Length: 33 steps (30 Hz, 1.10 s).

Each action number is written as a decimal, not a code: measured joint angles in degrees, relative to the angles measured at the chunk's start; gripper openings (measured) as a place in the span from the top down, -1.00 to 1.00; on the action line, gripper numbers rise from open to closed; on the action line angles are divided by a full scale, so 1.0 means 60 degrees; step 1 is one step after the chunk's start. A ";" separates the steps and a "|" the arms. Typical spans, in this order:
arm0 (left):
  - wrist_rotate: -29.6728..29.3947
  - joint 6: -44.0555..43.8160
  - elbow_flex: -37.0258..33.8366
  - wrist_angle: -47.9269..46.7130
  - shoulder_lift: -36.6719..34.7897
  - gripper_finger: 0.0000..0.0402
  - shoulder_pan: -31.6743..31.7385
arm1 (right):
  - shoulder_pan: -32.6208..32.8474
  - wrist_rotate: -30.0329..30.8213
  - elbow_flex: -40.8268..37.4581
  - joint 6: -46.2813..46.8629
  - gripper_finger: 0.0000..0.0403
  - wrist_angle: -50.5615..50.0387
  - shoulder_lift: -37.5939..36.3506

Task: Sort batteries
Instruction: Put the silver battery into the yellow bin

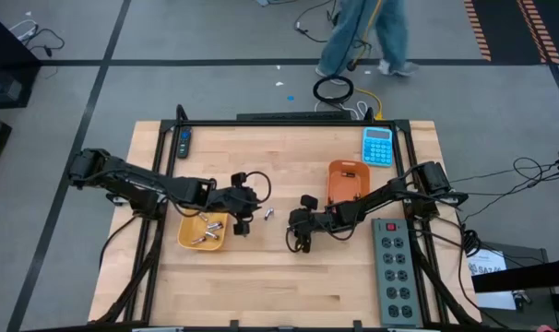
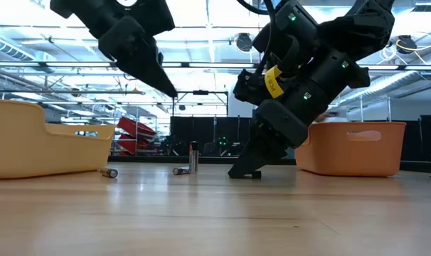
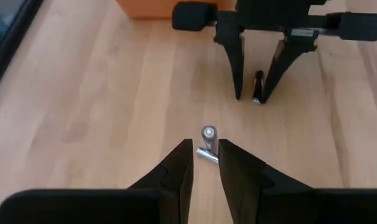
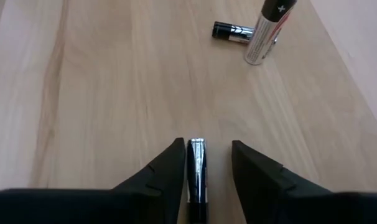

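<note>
Right gripper (image 4: 206, 165) down on table, fingers apart straddling lying battery (image 4: 196, 174), not clamped. Farther off: upright battery (image 4: 268, 28) beside another lying one (image 4: 231, 30); left gripper (image 3: 204, 163) hovering, slightly apart, empty. Risk: off-centre closing rolls battery away.

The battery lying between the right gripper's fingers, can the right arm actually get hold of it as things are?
Probably yes. The right gripper is down at the table with its fingers open on either side of the lying battery, and nothing stands between them. The upright battery is well clear ahead.
</note>
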 joint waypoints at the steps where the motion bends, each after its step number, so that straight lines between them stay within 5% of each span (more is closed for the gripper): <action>1: -0.0001 -0.0103 -0.0002 -0.0057 0.0000 0.57 -0.0061 | 0.0006 -0.0038 0.0000 0.0048 0.39 -0.0031 -0.0004; 6: 0.0274 -0.0647 -0.0002 -0.0606 0.0013 0.57 -0.0289 | 0.0091 -0.0032 0.0015 0.0420 0.43 -0.0189 -0.0004; 12: 0.1887 -0.1292 -0.0002 -0.2131 -0.0010 0.57 -0.0310 | 0.0091 -0.0372 0.0011 0.0535 0.92 -0.0295 -0.0025; 18: 0.2076 -0.1367 0.0001 -0.2556 -0.0018 0.57 -0.0332 | 0.0100 -0.0346 -0.0043 0.0214 0.96 -0.0025 -0.0160; 24: 0.1106 -0.0776 -0.0008 -0.1781 -0.0012 0.57 -0.0353 | 0.0142 -0.0303 -0.0110 -0.0377 0.97 -0.0311 -0.1046; 33: -0.0426 0.2002 -0.0949 0.1927 0.0403 0.57 -0.1057 | 0.0120 -0.0025 -0.0058 -0.0935 0.98 0.0225 -0.1931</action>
